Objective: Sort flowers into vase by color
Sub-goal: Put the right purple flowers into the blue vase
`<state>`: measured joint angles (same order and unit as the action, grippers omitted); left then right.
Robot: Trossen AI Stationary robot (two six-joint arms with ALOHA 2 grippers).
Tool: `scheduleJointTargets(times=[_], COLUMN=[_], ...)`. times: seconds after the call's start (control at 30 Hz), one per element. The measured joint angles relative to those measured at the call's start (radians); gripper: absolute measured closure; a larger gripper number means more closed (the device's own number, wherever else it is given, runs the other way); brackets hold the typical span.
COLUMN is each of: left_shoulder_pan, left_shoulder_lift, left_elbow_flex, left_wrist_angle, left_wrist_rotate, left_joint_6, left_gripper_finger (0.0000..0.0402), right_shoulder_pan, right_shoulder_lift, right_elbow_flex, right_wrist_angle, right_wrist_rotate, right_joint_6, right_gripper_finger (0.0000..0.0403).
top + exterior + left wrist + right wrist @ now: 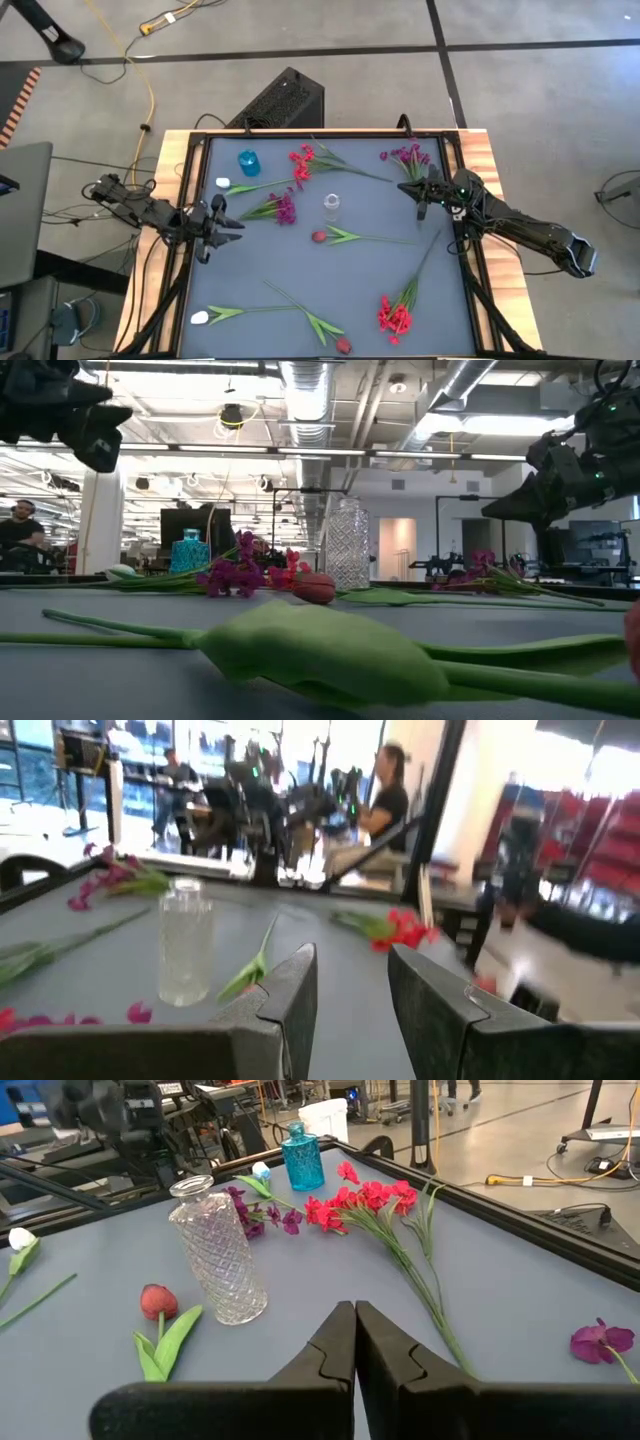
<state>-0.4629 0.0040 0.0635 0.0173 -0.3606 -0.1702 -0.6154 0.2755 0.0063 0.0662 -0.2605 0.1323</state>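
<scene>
A clear cut-glass vase (331,207) stands upright mid-table on the grey mat (260,275); artificial flowers with long green leaves lie flat around it, the single red tulip (319,237) just beside it, stem running toward the right edge. The left gripper (226,228) hovers by the left rail, fingers slightly apart, holding nothing. The right gripper (425,190) is closed and empty near the purple cluster (405,155) at the far right corner.

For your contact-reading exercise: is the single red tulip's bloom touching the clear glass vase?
Apart. In the right wrist view, bare grey mat shows between the red tulip and the clear glass vase; the high view shows the same gap.
</scene>
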Motion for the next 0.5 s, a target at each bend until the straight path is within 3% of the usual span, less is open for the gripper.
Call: scheduleJointTargets(times=[0.17, 0.3, 0.37, 0.5], left_shoulder_pan=[0.000, 0.000, -0.002, -0.001], left_shoulder_lift=[0.000, 0.000, 0.000, 0.011], left_elbow_flex=[0.000, 0.000, 0.001, 0.002], left_wrist_angle=[-0.002, 0.001, 0.001, 0.001], left_wrist_rotate=[-0.003, -0.008, -0.070, -0.305], left_joint_6=[-0.067, -0.150, -0.154, -0.183], left_gripper_finger=[0.0288, 0.0288, 0.0288, 0.0288], right_shoulder_pan=[0.000, 0.000, -0.002, -0.002], right_shoulder_lift=[0.000, 0.001, 0.003, 0.033], right_elbow_flex=[0.000, 0.022, 0.058, 0.178], right_wrist_angle=[0.089, 0.100, 0.093, -0.078], right_wrist_rotate=[-0.002, -0.002, 0.004, 0.026], right_joint_6=[0.153, 0.166, 0.199, 0.234], right_gripper_finger=[0.0369, 0.0369, 0.0369, 0.0361])
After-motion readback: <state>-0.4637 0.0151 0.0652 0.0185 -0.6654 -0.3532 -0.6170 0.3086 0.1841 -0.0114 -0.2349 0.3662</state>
